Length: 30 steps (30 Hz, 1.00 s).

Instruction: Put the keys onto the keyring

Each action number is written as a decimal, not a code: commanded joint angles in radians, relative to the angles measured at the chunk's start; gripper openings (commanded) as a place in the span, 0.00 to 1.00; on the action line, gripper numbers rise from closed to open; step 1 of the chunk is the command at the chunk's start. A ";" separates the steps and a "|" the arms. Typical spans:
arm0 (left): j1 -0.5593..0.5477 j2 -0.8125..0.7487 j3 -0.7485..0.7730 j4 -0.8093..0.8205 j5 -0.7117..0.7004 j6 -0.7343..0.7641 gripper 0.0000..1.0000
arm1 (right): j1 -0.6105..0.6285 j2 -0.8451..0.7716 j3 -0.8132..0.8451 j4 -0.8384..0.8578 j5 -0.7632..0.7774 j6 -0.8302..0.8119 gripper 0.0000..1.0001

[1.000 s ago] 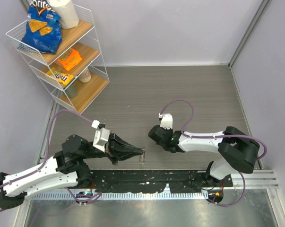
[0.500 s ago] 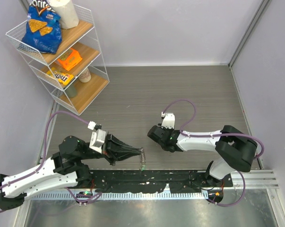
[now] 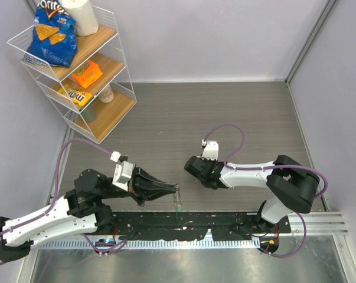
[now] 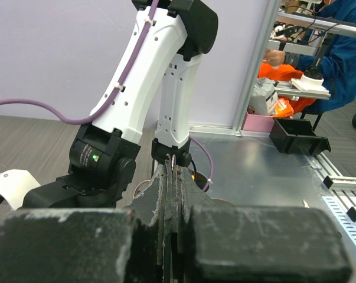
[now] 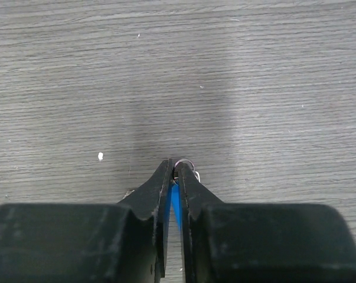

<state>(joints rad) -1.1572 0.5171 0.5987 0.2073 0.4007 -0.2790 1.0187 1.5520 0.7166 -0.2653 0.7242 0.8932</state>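
Note:
My left gripper (image 3: pixel 175 189) is shut on the keyring, a thin metal loop whose edge pokes out past the tips in the left wrist view (image 4: pixel 172 160). In the top view the keyring (image 3: pixel 178 199) hangs below the tips with a greenish key on it, too small to make out. My right gripper (image 3: pixel 192 168) is just right of the left one, apart from it. It is shut on the blue key (image 5: pixel 176 199). The key's small metal end (image 5: pixel 186 164) shows past the tips, low over the wood floor.
A white wire shelf (image 3: pixel 77 65) with snack bags stands at the far left. Black arm mounts and a metal rail (image 3: pixel 183 227) run along the near edge. The right arm's white link (image 4: pixel 145 76) fills the left wrist view ahead.
My left gripper stayed almost still, and the keyring still hangs below its tips. My right gripper shifted slightly towards the left one.

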 commanded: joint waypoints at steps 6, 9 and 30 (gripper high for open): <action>-0.002 0.001 0.019 0.024 -0.014 0.015 0.00 | -0.005 -0.017 0.018 0.024 0.041 0.004 0.05; -0.002 0.006 0.026 0.021 -0.019 0.015 0.00 | -0.003 -0.046 0.004 0.043 0.046 -0.020 0.05; -0.001 0.006 0.059 0.001 -0.013 0.027 0.00 | -0.025 -0.817 -0.200 0.229 -0.359 -0.597 0.05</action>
<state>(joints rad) -1.1572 0.5240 0.6018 0.1719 0.3748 -0.2718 1.0027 0.8383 0.4965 -0.0761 0.5240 0.4526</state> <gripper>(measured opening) 0.032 0.056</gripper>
